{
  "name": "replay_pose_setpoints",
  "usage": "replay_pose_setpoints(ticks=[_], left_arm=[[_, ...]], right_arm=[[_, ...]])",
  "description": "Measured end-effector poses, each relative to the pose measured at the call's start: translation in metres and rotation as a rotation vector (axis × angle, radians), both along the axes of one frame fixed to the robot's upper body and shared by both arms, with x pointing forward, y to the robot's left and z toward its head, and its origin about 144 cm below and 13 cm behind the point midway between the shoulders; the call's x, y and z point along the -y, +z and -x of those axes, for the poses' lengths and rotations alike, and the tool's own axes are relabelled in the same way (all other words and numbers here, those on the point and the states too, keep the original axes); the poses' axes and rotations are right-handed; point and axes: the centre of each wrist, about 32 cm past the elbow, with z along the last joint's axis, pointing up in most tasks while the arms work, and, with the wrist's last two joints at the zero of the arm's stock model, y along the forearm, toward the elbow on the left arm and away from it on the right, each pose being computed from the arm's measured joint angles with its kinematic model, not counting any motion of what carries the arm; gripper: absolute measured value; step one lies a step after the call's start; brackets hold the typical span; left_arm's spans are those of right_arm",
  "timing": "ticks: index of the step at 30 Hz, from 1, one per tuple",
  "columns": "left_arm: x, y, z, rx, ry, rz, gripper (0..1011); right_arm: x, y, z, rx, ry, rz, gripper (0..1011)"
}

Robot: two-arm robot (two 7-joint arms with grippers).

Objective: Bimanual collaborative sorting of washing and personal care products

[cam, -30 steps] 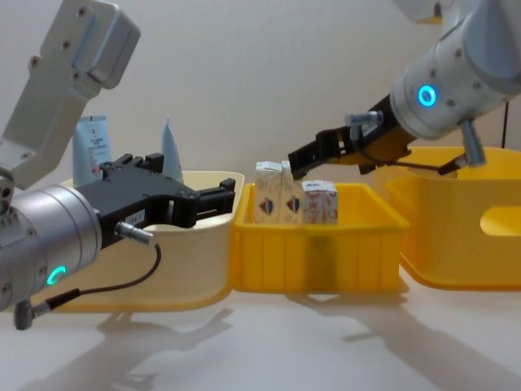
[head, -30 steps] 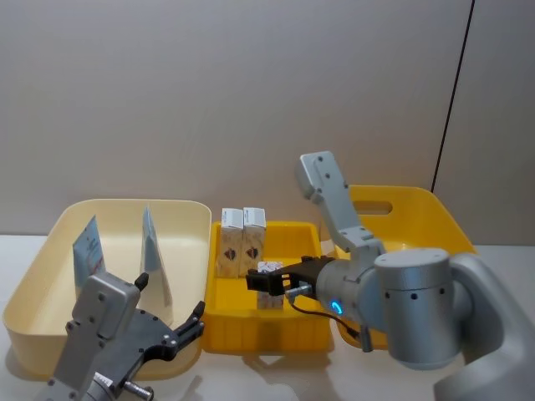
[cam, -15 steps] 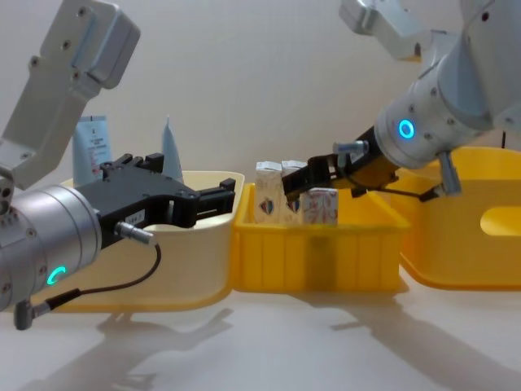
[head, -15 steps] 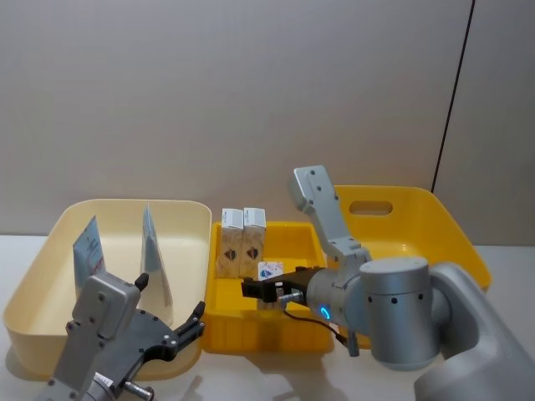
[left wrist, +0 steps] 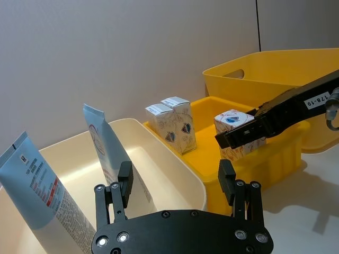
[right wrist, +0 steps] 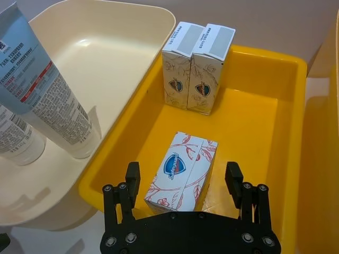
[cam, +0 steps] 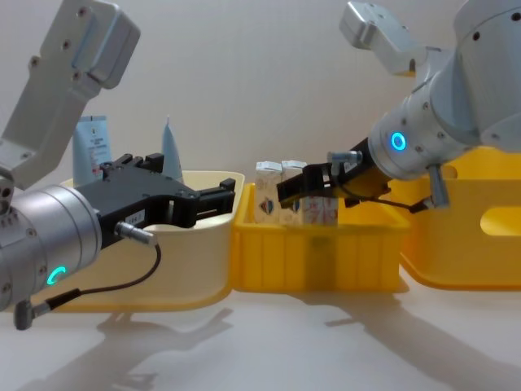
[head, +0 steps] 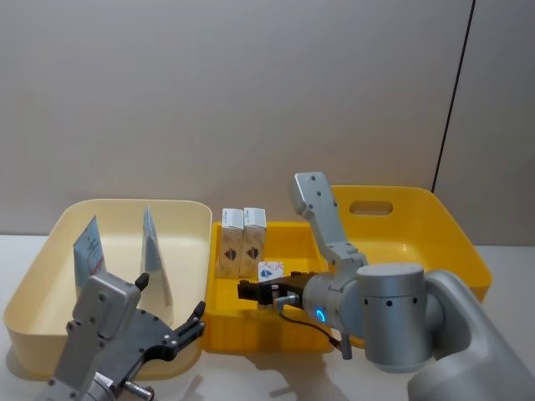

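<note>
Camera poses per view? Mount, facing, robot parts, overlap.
Head: high, looking down at small yellow plastic tub; left gripper, right gripper.
Chest: low, facing forward; both grippers side-on.
Left wrist: behind open fingers, facing cream plastic tub.
Right wrist: above speckled cream-white carton, open fingers straddling it.
Shared: both wrists see that carton.

Left gripper (head: 192, 321): low at left, level, fingers spread apart.
Right gripper (head: 251, 292): extended leftward, fingers spread apart.
</note>
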Motion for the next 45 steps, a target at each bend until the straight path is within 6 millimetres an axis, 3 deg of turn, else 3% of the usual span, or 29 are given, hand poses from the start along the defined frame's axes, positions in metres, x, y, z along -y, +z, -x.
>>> replay_pose_setpoints(ticks=[10, 17, 29, 45], left_arm=[[0.0, 0.0, 0.0, 0.0, 0.0, 0.0, 1003], [0.0, 0.0, 0.0, 0.0, 0.0, 0.0, 1003], [0.0, 0.0, 0.0, 0.0, 0.0, 0.0, 1003], [0.0, 0.0, 0.0, 0.0, 0.0, 0.0, 1003]], right_arm=[[-0.0001, -0.0031, -0.0015, -0.004, 0.001, -0.002, 978], [0.0001, -0.0042, -0.0021, -0.005, 0.001, -0.002, 810], [0.0, -0.0051, -0.0024, -0.005, 0.001, -0.002, 427], [-0.002, -0.0034, -0.0028, 0.018, 0.013, 0.025, 407]])
